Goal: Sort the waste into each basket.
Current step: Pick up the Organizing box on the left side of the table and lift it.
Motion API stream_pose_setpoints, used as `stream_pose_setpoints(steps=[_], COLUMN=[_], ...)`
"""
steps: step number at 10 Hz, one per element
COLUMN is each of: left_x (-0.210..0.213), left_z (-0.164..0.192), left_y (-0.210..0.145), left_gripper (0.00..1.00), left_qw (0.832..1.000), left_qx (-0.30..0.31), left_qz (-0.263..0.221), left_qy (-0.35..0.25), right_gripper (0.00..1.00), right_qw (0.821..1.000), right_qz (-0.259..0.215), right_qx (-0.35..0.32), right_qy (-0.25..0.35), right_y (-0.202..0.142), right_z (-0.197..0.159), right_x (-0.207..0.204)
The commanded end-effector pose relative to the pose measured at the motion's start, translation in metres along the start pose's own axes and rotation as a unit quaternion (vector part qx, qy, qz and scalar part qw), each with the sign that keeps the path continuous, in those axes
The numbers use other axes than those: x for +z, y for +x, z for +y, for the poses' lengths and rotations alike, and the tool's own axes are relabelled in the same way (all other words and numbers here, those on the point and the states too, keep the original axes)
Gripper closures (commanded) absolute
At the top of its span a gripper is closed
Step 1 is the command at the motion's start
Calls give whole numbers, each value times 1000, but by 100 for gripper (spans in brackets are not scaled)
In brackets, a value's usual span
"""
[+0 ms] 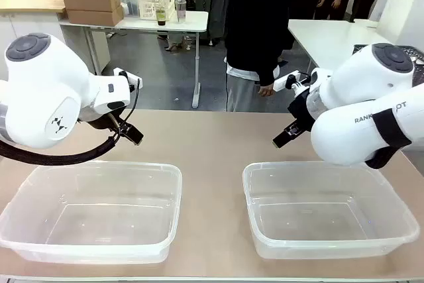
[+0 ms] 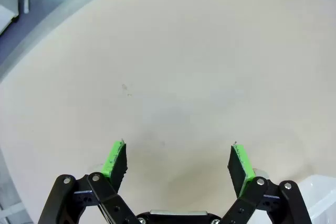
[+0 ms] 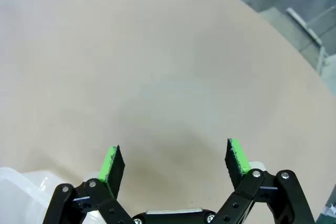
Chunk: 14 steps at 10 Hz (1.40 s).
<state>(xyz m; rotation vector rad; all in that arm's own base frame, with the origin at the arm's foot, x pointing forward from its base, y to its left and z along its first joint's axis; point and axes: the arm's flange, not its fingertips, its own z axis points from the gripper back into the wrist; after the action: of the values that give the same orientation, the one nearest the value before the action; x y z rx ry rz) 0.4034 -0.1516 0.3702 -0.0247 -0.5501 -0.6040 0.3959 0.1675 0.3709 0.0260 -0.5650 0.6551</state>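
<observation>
White rounded arms [image 1: 46, 91], black tools [image 2: 177, 150], green pads [image 2: 113, 157].

In the front view the left gripper [image 1: 130, 134] and the right gripper [image 1: 285, 138] sit mostly hidden behind their own wrists, with one dark finger end poking out of each, so their spread cannot be read there. The left basket [image 1: 6, 230] is clipped by that picture's left edge, and the right basket [image 3: 16, 195] is cut to a corner at the right wrist view's bottom edge. The person [image 1: 255, 24] beyond the surface [image 1: 212, 140] is cut off above the chest, and the contents of the box [image 1: 156, 1] behind are too small to tell.
</observation>
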Motion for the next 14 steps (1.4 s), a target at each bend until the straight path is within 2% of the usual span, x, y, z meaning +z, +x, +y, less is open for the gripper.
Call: stream_pose_setpoints(steps=[1,14], left_x=[0,0], left_z=[0,0], left_y=[0,0], left_gripper=[0,0], left_qw=[1000,1000], left_qx=[0,0], left_qz=[0,0], left_qy=[0,0], right_gripper=[0,0], right_qw=[1000,1000], right_qz=[0,0], right_qx=[0,0], right_qy=[0,0], right_y=[0,0], right_z=[0,0], right_x=[0,0])
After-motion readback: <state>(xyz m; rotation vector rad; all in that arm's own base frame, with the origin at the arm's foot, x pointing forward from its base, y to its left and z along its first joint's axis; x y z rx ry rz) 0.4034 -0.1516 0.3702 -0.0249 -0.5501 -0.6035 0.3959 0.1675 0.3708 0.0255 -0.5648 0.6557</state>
